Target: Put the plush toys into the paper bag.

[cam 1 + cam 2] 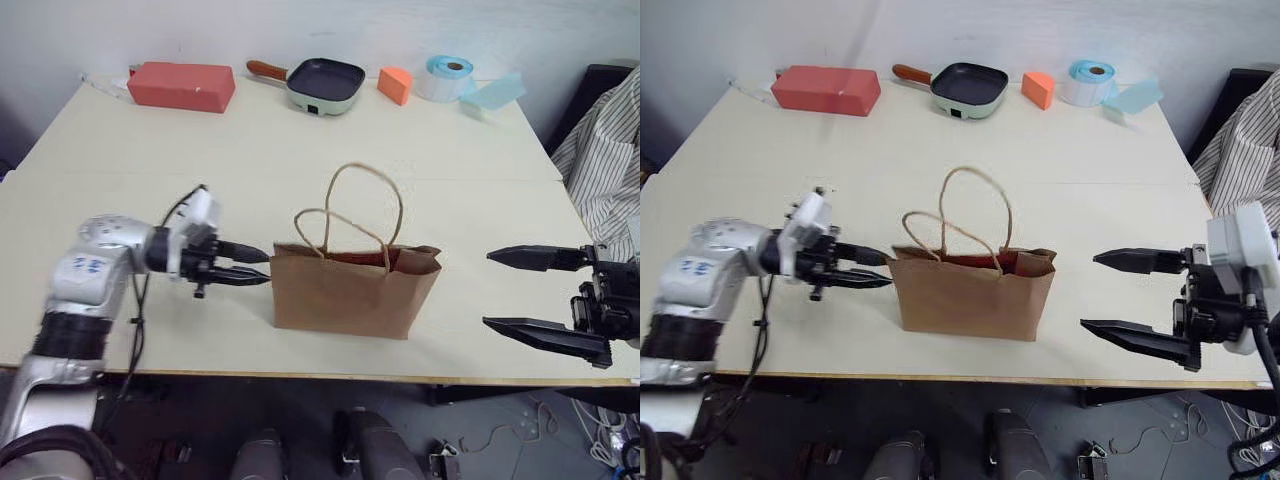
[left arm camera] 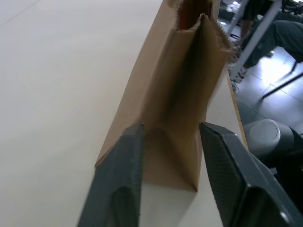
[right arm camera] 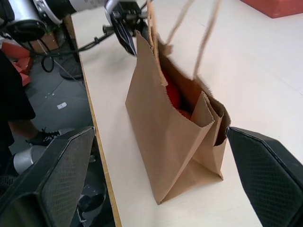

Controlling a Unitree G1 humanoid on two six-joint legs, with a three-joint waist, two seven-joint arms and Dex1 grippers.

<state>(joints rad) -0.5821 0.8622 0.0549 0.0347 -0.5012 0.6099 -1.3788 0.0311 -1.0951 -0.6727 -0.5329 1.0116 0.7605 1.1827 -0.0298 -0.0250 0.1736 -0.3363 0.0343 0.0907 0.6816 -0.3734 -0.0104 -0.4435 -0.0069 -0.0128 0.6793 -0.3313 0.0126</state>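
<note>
The brown paper bag (image 1: 345, 295) stands upright near the table's front edge, its two cord handles raised. Through its open mouth I see red and orange plush toys (image 3: 172, 96) inside, mostly hidden by the bag's walls. My left gripper (image 1: 265, 269) is level at the bag's left end, open, with nothing between its fingers (image 2: 124, 170). I cannot tell whether its tips touch the paper. My right gripper (image 1: 488, 290) hangs a short way off the bag's right end, open wide and empty, pointing at the bag.
Along the table's far edge lie a red brick-shaped box (image 1: 182, 85), a small pan (image 1: 322, 83), an orange wedge block (image 1: 396, 85), a blue tape roll (image 1: 448, 75) and a pale blue piece (image 1: 493, 93). A striped shirt (image 1: 605, 150) hangs over a dark chair at the right.
</note>
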